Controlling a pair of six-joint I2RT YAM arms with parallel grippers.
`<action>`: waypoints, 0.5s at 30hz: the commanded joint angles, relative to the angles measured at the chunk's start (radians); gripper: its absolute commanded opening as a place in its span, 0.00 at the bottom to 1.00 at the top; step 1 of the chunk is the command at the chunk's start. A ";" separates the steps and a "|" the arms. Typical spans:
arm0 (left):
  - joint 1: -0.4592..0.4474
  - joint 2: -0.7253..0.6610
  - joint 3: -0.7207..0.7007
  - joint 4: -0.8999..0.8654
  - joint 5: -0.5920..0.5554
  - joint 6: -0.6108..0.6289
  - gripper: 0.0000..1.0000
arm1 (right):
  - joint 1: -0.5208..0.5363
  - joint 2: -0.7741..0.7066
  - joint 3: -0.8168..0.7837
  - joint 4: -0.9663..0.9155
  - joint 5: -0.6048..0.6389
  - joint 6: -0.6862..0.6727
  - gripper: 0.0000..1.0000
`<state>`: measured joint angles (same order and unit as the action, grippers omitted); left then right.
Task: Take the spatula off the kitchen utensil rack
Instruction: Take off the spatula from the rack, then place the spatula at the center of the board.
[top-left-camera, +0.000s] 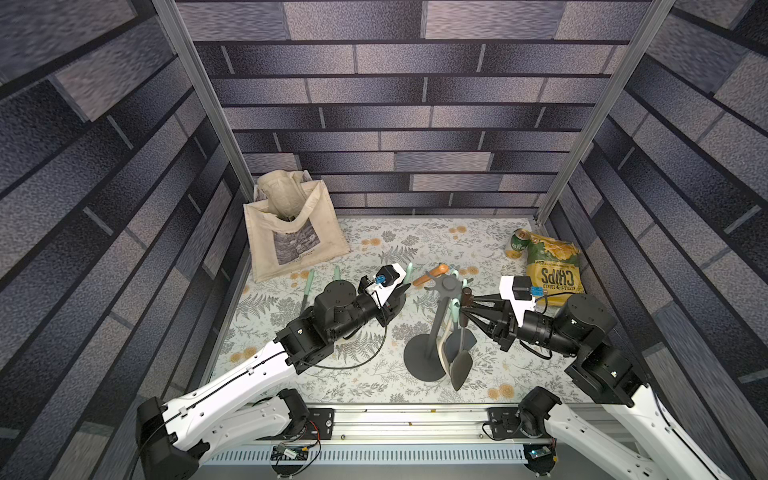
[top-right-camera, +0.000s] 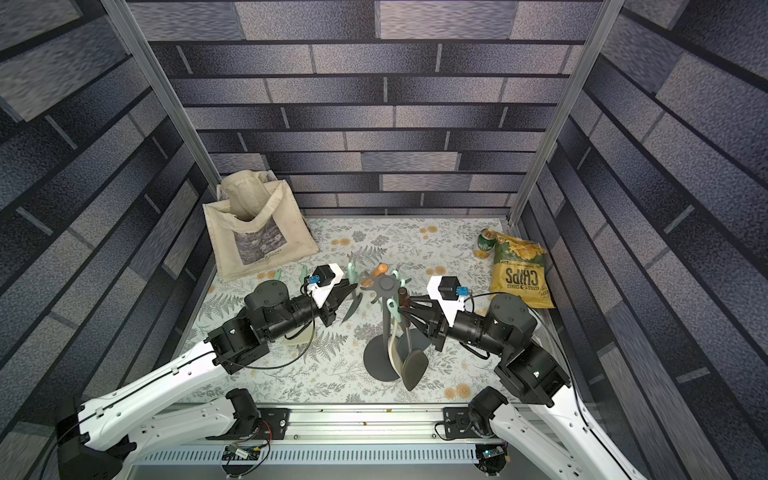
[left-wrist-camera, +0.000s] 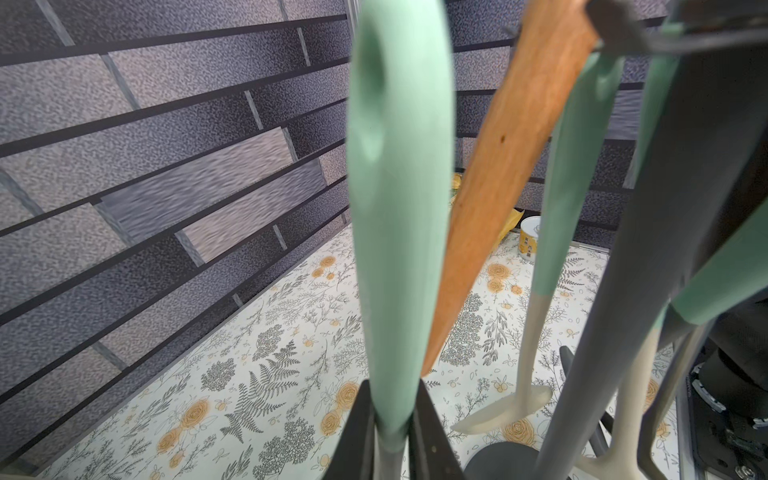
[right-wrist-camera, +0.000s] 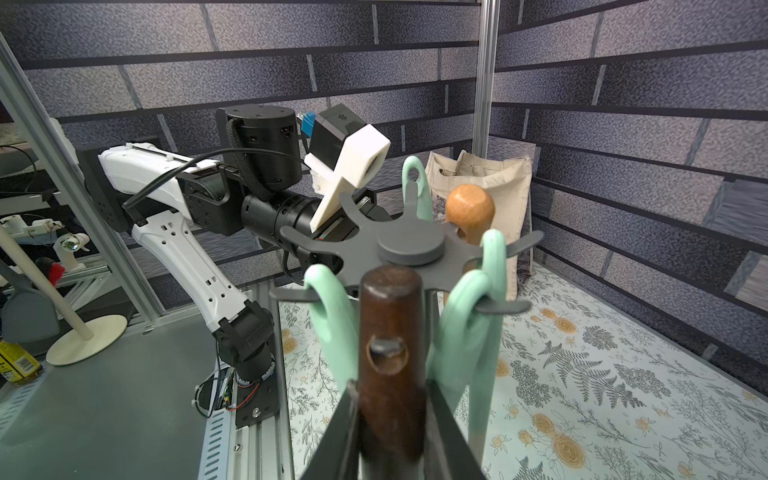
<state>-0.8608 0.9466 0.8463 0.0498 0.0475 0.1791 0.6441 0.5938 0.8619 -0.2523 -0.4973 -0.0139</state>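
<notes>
The kitchen utensil rack (top-left-camera: 449, 284) (top-right-camera: 386, 284) (right-wrist-camera: 411, 247) stands mid-table on its round base (top-left-camera: 419, 357). A spatula with a dark brown wooden handle (right-wrist-camera: 390, 307) (top-left-camera: 467, 296) and a dark grey blade (top-left-camera: 461, 368) (top-right-camera: 413, 365) hangs at the rack's near side, with a hook through the handle's hole. My right gripper (top-left-camera: 465, 309) (top-right-camera: 405, 309) (right-wrist-camera: 390, 399) is shut on that handle just below the hole. My left gripper (top-left-camera: 402, 291) (top-right-camera: 352, 289) (left-wrist-camera: 392, 399) is shut on a mint-handled utensil (left-wrist-camera: 399, 187), upright just left of the rack and apart from it.
An orange wooden handle (top-left-camera: 430, 274), more mint handles (right-wrist-camera: 461, 324) and a cream spoon (top-left-camera: 442, 353) hang on the rack. Two mint-handled utensils (top-left-camera: 309, 286) lie left, by a canvas tote bag (top-left-camera: 291, 232). A chips bag (top-left-camera: 552, 270) and a can (top-left-camera: 517, 245) sit at the back right.
</notes>
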 joint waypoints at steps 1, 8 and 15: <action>0.028 -0.009 0.021 -0.058 -0.010 -0.035 0.00 | 0.006 0.017 -0.041 -0.102 0.050 -0.009 0.21; 0.043 -0.036 -0.069 -0.047 -0.119 -0.101 0.00 | 0.006 0.026 -0.035 -0.125 0.052 -0.037 0.21; 0.130 -0.124 -0.067 -0.244 -0.266 -0.138 0.00 | 0.005 0.005 -0.012 -0.156 0.034 -0.058 0.21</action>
<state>-0.7742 0.8700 0.7719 -0.1001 -0.1184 0.0879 0.6441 0.5934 0.8639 -0.2569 -0.4942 -0.0517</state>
